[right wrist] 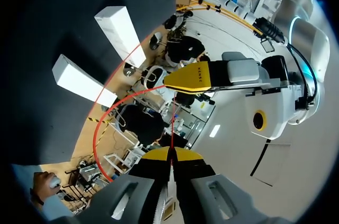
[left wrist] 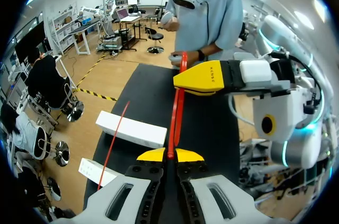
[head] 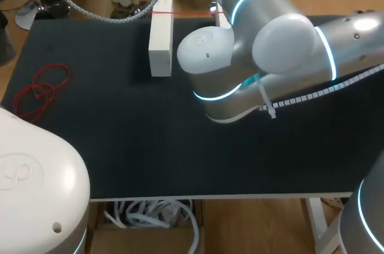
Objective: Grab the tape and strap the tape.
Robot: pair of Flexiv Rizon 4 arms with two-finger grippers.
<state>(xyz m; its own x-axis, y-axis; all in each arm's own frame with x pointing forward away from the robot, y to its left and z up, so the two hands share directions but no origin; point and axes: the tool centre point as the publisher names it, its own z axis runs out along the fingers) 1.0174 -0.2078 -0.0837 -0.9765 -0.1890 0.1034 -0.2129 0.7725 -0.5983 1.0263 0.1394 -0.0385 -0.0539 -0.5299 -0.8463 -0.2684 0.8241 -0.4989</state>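
Left gripper [left wrist: 169, 155]: yellow tips pressed tight together, pinching the red tape [left wrist: 177, 107] right btwn them. From that pinch the tape runs straight out at 12 o'clock to the right gripper [left wrist: 186, 78], which sits just ahead, facing it. Right wrist view confirms the mirror pic: right gripper's tips also closed on the tape, a thin red line coming out btwn them toward the left gripper opposite. So both ends are held and the short span btwn the two grippers looks taut.

Rest of the tape: a long slack strand curves away from the grippers and hangs free; a separate, straight red line runs across the white box [head: 161, 38]. In the head view it shows as a red line crossing the box's 12 o'clock end, touching its top. Second white box [left wrist: 97, 171] lies near the first, apart from it, w/ the straight red line crossing over it too.

Head view again: right arm [head: 270, 56] comes in from 3 o'clock and bulks over the table [head: 120, 146] centre, both grippers out of view past the top edge. Left arm [head: 36, 188] fills the 7 o'clock corner. Red coil [head: 41, 90] lies flat on the mat at approx 8 o'clock from the white box, well apart from it and from both grippers.
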